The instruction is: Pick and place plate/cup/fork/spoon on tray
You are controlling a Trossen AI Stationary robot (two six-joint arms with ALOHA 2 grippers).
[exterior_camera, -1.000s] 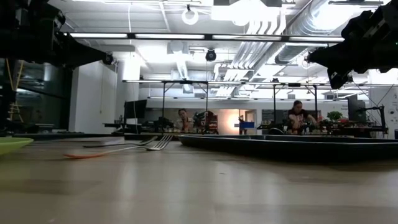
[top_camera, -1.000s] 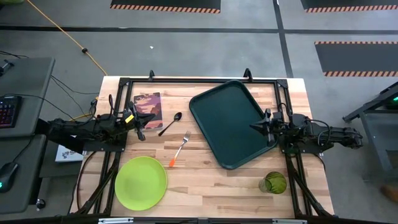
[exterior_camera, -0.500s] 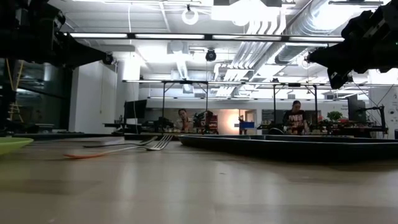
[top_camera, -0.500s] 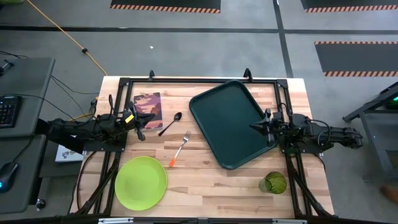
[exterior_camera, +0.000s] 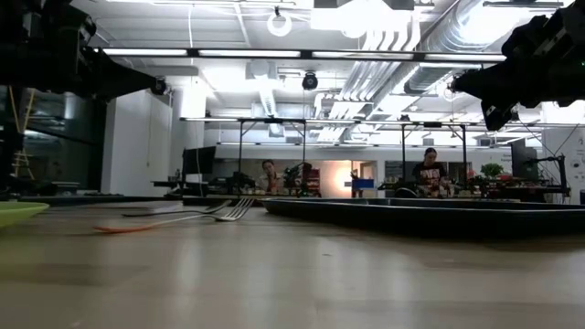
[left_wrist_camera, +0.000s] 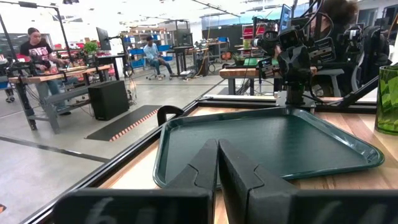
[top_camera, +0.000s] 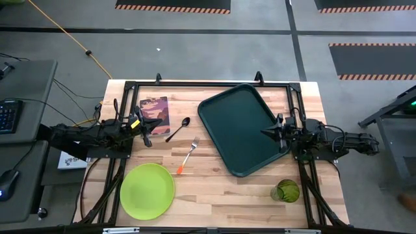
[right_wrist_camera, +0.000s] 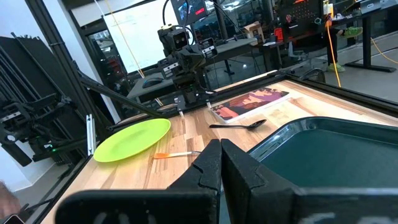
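The dark-green tray (top_camera: 239, 127) lies flat at the table's far right, empty. The lime-green plate (top_camera: 147, 190) lies at the near left. The fork (top_camera: 188, 156) with its orange-red handle lies at the middle, and the dark spoon (top_camera: 178, 129) lies beyond it beside a maroon book. The green cup (top_camera: 285, 190) stands upright at the near right. My left gripper (top_camera: 158, 123) hovers shut over the book at the left. My right gripper (top_camera: 265, 132) hovers shut over the tray's right rim. Neither touches anything.
A maroon picture book (top_camera: 153, 115) lies at the far left under my left gripper. A black frame (top_camera: 208, 83) runs along the table's far and side edges. Bare wood lies between plate and cup. People sit at benches in the room beyond (exterior_camera: 430, 174).
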